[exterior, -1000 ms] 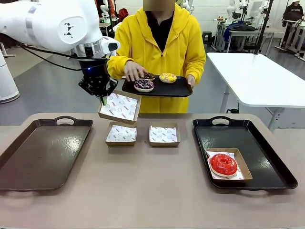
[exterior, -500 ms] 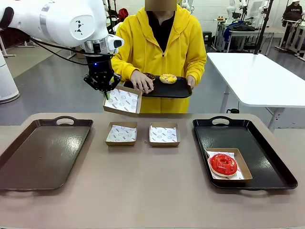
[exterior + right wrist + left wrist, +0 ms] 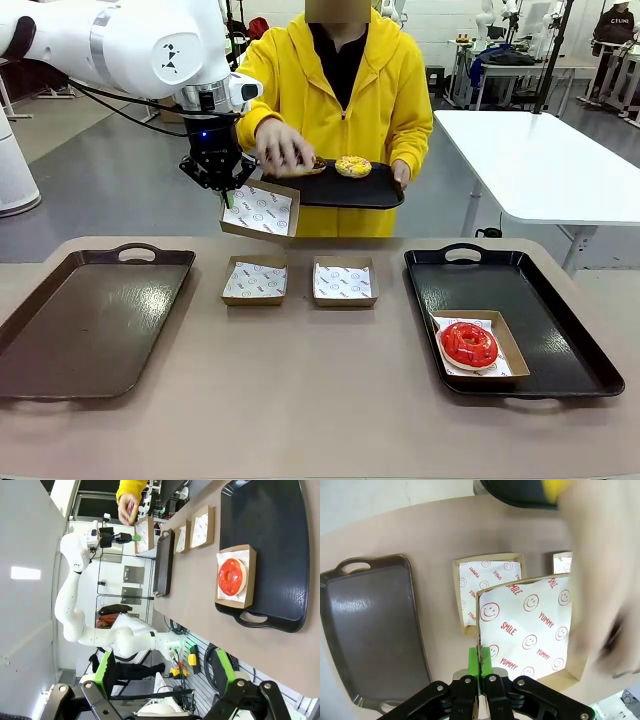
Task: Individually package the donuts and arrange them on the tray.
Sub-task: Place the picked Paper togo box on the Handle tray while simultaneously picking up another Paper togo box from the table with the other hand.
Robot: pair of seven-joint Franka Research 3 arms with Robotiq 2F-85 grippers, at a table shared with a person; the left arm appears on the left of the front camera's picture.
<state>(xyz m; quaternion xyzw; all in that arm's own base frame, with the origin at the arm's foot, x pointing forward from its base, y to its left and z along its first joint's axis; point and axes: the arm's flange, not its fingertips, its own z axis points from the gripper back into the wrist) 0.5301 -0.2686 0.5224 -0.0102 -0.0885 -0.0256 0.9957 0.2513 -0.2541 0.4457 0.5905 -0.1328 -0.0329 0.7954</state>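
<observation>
Picking up one of these donuts will need care, I think. They look soft and light, and the shiny tops look sticky, so a hard squeeze could squash them or smear the icing. The safest place to hold one is low on its outer sides. Once it sits in a box, it is better to take the stiff card edge.

The glossy red ring donut (image 3: 468, 344) is round and smooth with a small hole. It lies in a shallow brown cardboard box near the front edge of the large black tray (image 3: 560, 330) at the right end of the desk (image 3: 320, 420). The yellow ring donut (image 3: 352, 166) has little coloured bits on top. It sits on a small black tray (image 3: 350, 190) that the person holds past the desk's far edge. A dark donut (image 3: 313, 165) peeks out under the person's hand (image 3: 283, 148); most of it is hidden.

The left fingers (image 3: 222, 195) are clamped on one thin edge of a brown cardboard box lined with white smiley-face paper (image 3: 260, 210), held up in the air beside that hand. The right fingers (image 3: 164, 666) are wide apart and hold nothing.
</observation>
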